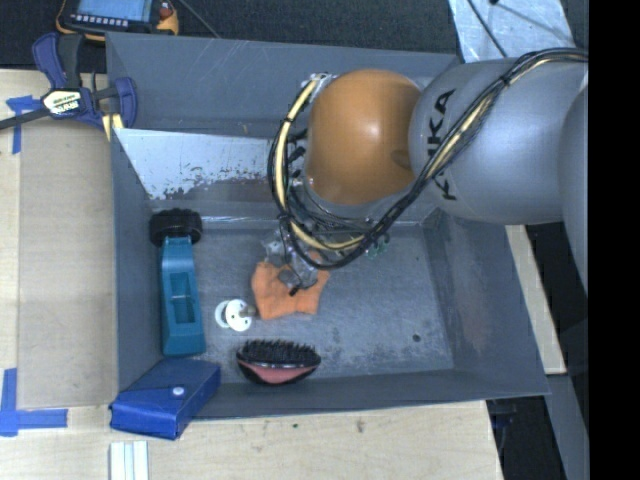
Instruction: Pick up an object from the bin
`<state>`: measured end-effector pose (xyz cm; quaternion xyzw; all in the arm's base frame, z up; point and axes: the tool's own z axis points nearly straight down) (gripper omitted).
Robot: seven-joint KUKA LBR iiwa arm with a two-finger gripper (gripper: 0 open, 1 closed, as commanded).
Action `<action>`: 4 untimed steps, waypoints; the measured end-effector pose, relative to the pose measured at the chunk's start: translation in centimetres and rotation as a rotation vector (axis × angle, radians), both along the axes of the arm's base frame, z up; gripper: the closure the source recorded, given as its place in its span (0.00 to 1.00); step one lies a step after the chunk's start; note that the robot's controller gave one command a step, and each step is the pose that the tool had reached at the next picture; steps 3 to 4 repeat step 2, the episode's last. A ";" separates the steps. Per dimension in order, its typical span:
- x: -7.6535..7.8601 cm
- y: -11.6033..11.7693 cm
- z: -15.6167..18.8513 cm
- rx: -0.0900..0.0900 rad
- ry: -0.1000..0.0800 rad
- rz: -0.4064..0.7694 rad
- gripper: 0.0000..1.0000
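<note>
**A:** Where is the hand (pixel 291 267) relative to anything worth grabbing?

**B:** It hangs low over the middle of the bin (pixel 410 313), right at the upper edge of an orange cloth (pixel 272 299). The cloth spreads out from under the hand, downward and a little to the left in the camera view. Nothing else is as close.

**A:** Are they touching?

**B:** They overlap in the view, so touching or just above. I can't say which.

**A:** Is the hand released or clenched?

**B:** I cannot tell. The wrist and its cables cover the tip.

**A:** What does the cloth look like?

**B:** It's flat, crumpled and soft-looking, a bit wider than it is tall, with its long side running roughly left to right. I'd expect it to bunch up when pinched.

**A:** What are its neighbours?

**B:** A small white ring (pixel 234 315) lies just beside its left edge, and a black brush (pixel 278 358) sits near, below it. A blue tape dispenser (pixel 181 298) stands well apart to the left.

**A:** So what about the coming move?

**B:** I'd say a straight drop. The cloth is already under the hand.
</note>
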<state>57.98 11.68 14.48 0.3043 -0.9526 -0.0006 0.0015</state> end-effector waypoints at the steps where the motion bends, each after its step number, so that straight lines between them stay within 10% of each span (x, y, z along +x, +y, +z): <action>1: 0.2 -1.0 6.2 0.000 -0.003 -0.011 1.00; 4: 0.4 -1.1 7.6 0.000 -0.005 -0.014 1.00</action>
